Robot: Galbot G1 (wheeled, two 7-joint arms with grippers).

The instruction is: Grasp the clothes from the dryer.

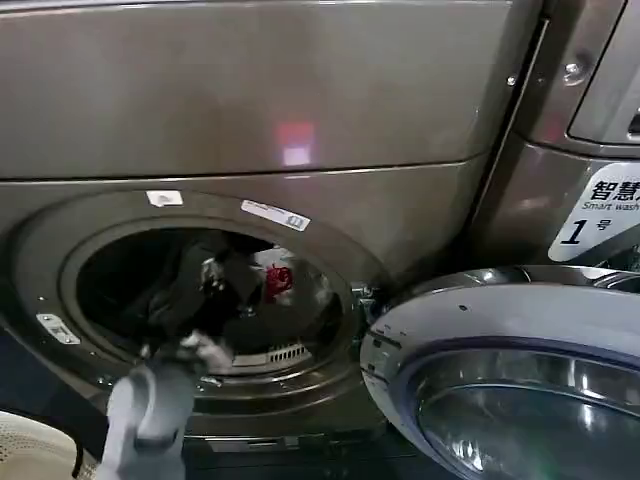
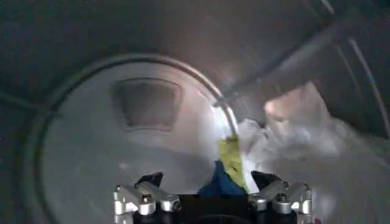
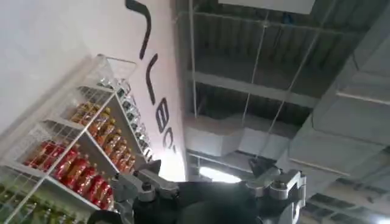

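Right now the left gripper (image 2: 212, 193) is inside the drum of the dryer (image 1: 250, 110), its arm reaching in through the round port. From the wrist camera its fingers (image 2: 149, 181) stand spread apart, released, with nothing between them yet. Just ahead of them lie the clothes: a dark blue garment (image 2: 220, 179) nearest the gripper, a yellow-green piece (image 2: 231, 159) touching it, and a pale grey-white garment (image 2: 292, 143) heaped against the drum wall beside them. From the head view I can pick out a small red patch (image 1: 279, 281) on the pale fabric in the port.

The right gripper (image 3: 210, 182) is parked well away, aimed up toward the ceiling and a shelf of bottles (image 3: 79, 164); its fingers also stand apart, holding nothing.

What worries me is a shallow pinch: if the fingers close on only a fold of the blue cloth, it may slip free, or one garment may drag the others and snag on the port rim. The round glass door (image 1: 510, 380) hangs open beside the port.

By my count: three garments, two machines, one cream basket (image 1: 35, 445) at the lower corner.
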